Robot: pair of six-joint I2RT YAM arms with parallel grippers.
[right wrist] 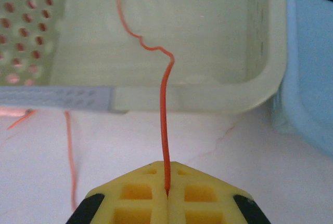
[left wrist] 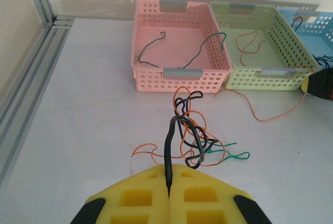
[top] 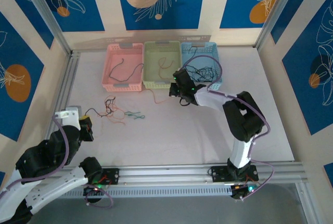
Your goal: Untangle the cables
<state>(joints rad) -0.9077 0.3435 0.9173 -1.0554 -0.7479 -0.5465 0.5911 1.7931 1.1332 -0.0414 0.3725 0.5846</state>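
At near left we see left gripper [left wrist: 168,195] clamped on black cable [left wrist: 167,151], tangle [left wrist: 195,143] just beyond, pink basket [left wrist: 182,81] farther; right gripper [right wrist: 167,190] pinches red-orange cable [right wrist: 164,120] crossing green basket [right wrist: 197,101] rim.

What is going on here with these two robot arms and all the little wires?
Two arms are working on a tangle of thin wires on the table. The left gripper is shut on a black cable rising from it. The right gripper is shut on a red-orange cable that runs up into the green basket. Loose cables already lie in the pink basket and the blue basket.
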